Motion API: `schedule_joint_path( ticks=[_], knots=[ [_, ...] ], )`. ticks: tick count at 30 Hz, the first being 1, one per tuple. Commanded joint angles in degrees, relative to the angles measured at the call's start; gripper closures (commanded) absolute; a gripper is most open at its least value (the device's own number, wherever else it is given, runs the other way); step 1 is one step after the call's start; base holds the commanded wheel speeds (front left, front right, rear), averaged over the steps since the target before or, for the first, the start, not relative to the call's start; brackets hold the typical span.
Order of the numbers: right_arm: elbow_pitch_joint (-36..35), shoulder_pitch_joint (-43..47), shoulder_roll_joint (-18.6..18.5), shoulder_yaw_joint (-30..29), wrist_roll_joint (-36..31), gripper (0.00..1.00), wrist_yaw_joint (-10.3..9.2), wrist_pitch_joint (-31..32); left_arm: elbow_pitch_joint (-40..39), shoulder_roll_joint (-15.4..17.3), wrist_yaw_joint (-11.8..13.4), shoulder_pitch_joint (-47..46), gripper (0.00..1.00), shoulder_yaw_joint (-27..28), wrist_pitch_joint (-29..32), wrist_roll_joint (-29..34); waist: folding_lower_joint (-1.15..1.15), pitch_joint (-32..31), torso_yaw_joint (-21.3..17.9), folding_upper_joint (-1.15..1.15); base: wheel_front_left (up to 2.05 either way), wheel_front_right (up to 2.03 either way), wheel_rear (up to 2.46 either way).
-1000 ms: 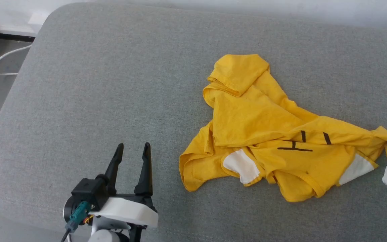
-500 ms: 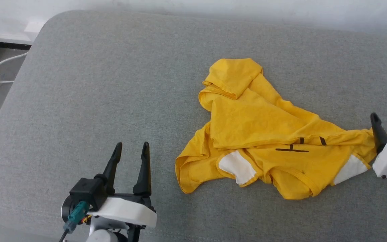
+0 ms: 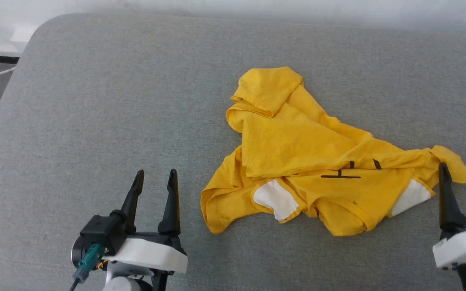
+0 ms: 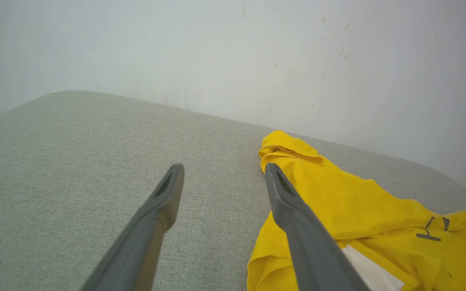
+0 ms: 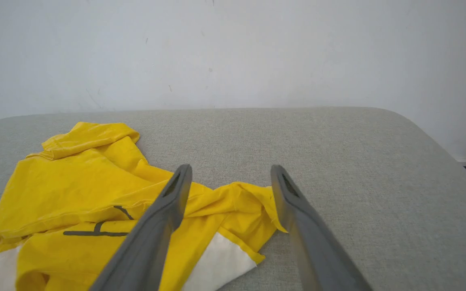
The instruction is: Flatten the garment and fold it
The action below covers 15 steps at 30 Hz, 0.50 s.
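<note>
Nearest in, the left gripper (image 3: 155, 174) is held wide open and empty over bare cushion (image 3: 75, 121), just left of the near hem of the shirt (image 3: 297, 145). On the other side the right gripper (image 3: 461, 167) is spread just as wide with nothing pinched, its fingers framing the cloth's right-hand tip; whether cloth is touched there cannot be told. Between them the shirt is seen crumpled right of the cushion's middle, one panel doubled over the front, white patches (image 3: 275, 194) peeking out along the near side, black lines (image 3: 340, 176) just beyond. Farther back what looks like a sleeve (image 3: 267, 91) is rolled under itself, and past that stands the wall (image 4: 217, 48). Light, limp, wrinkly cotton is to be expected: no shape will be kept once lifted, and layers may be dragged along together. A single-layer pinch at the left hem corner and at the right tip is judged best, then a pull apart
</note>
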Motion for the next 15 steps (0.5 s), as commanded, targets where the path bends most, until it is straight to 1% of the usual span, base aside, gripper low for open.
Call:
schedule_joint_path(
  ticks=[1,5,9,12,15],
  knots=[
    [-0.38,1.25,0.17,0.3,0.75,0.0,-0.06,-1.48,-0.32,0.24,0.02,0.73,0.0,0.19,-0.45,-0.23,0.0,0.1,-0.54,0.0,0.0,0.0,0.0],
    [-0.09,3.78,0.19,1.41,2.36,0.0,-0.06,-5.18,-0.43,0.77,0.03,0.55,0.0,0.04,-0.19,0.03,0.0,0.33,-1.63,0.0,0.0,0.0,0.0],
    [0.41,4.33,0.2,2.45,2.87,0.0,-0.06,-6.82,-0.38,2.09,-0.21,-0.05,0.0,-0.93,1.55,1.14,0.0,0.64,-2.67,0.0,0.0,0.0,0.0],
    [0.67,4.14,0.2,2.62,2.72,0.0,-0.06,-7.17,0.19,3.43,-0.73,-0.9,0.0,-2.31,4.77,2.12,0.0,0.84,-3.18,0.0,0.0,0.0,0.0],
    [1.01,3.87,0.21,2.73,2.64,0.0,-0.06,-7.23,1.25,4.92,-1.8,-2.21,0.0,-4.05,9.87,2.66,0.0,1.06,-3.49,0.0,0.0,0.0,0.0]
  ],
)
